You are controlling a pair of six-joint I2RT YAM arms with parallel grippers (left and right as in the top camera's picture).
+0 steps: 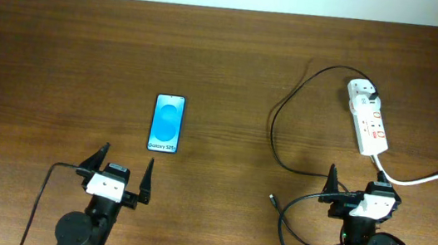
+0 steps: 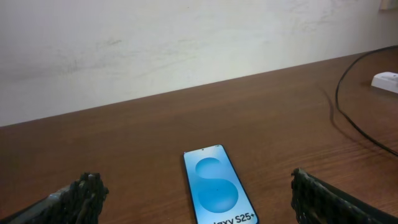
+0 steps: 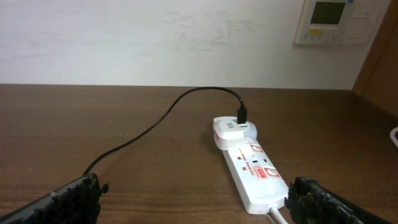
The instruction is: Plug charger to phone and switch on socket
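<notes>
Overhead first: the phone (image 1: 166, 123) lies flat and screen-up on the counter (image 1: 43, 51), just ahead of the left jaws, which are spread wide and holding nothing. Over on the right, the socket (image 1: 369, 117) sits ahead of the right jaws, also spread and empty. The charger (image 1: 273, 125) already has its plug head (image 1: 362, 90) in the strip's far outlet. Its cable loops back toward the robot, and the connector tip (image 1: 272, 199) lies loose just left of the right arm, well apart from the phone.

Left wrist: the phone (image 2: 217, 186) is dead centre between the fingers (image 2: 87, 190). It looks slim, light and slick, so I'd guess it skates the moment you push a plug into it. Pin it by the long edges, not the glass.

Right wrist: the strip and plug head (image 3: 231, 129) sit straight ahead, red rockers facing up. The cable looks limp and weighs next to nothing. I'd pinch it right behind the tip, because any further back it'll just flop. The strip seems light too, so press the rocker straight down.
</notes>
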